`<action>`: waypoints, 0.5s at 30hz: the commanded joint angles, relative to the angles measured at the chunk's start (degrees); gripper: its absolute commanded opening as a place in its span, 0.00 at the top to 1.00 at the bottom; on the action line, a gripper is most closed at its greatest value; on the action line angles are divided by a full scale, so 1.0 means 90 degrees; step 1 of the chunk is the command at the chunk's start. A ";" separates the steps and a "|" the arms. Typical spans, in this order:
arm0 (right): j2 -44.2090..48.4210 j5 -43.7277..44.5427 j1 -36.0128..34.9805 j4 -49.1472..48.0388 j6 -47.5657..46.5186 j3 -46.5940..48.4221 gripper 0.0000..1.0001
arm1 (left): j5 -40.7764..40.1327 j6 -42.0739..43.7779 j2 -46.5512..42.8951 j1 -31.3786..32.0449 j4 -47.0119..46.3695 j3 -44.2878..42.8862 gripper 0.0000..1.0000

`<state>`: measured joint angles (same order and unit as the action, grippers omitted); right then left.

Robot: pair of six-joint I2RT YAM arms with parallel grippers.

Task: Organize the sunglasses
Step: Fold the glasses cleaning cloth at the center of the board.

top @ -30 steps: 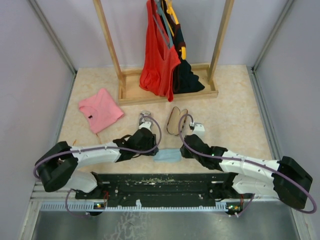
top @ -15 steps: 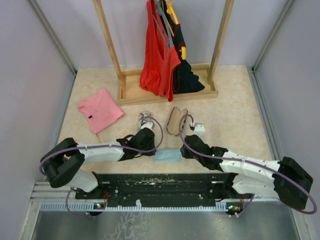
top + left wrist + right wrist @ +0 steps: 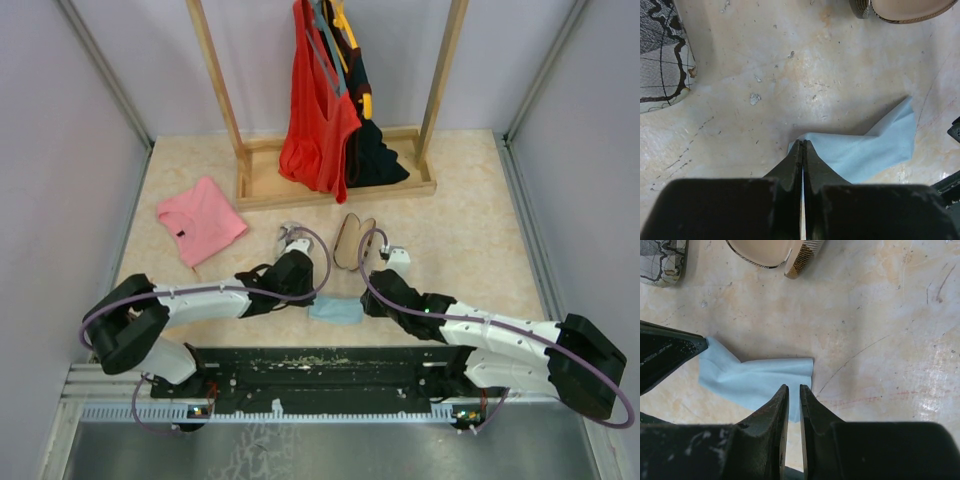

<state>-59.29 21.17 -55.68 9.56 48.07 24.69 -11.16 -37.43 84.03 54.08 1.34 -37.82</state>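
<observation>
The sunglasses are out of view. A light blue cloth [image 3: 335,310] [image 3: 865,150] [image 3: 755,377] lies on the table between my two grippers. My left gripper [image 3: 308,294] [image 3: 803,142] is shut on the cloth's left corner, which bunches up at its tips. My right gripper [image 3: 366,301] [image 3: 793,387] hovers over the cloth's right edge, with its jaws a narrow gap apart and the cloth showing below them. A brown oblong case [image 3: 350,240] [image 3: 905,10] [image 3: 770,252] lies just beyond the cloth.
A white pouch with black crackle lines [image 3: 290,237] [image 3: 660,55] [image 3: 660,260] lies left of the case. A folded pink garment [image 3: 200,218] is at the far left. A wooden rack [image 3: 340,185] with red and dark clothes [image 3: 320,110] stands at the back.
My left gripper has shut on the cloth's left corner and shifted slightly to the right. The right arm has stayed where it was.
</observation>
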 commanded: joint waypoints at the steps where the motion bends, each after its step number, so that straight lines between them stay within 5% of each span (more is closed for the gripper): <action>1: 0.0152 0.0041 0.0001 -0.0181 0.0039 -0.0057 0.85 | -0.0108 0.0135 0.0093 -0.0104 0.0071 -0.0195 1.00; 15: 0.0167 0.0026 0.0005 -0.0179 0.0002 -0.0027 0.85 | -0.0264 0.0192 0.0226 -0.0350 0.0174 -0.0227 0.90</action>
<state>-59.24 21.12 -55.68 9.47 48.16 23.88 -12.47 -36.16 85.65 51.59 2.52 -38.76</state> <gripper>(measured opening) 0.152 0.064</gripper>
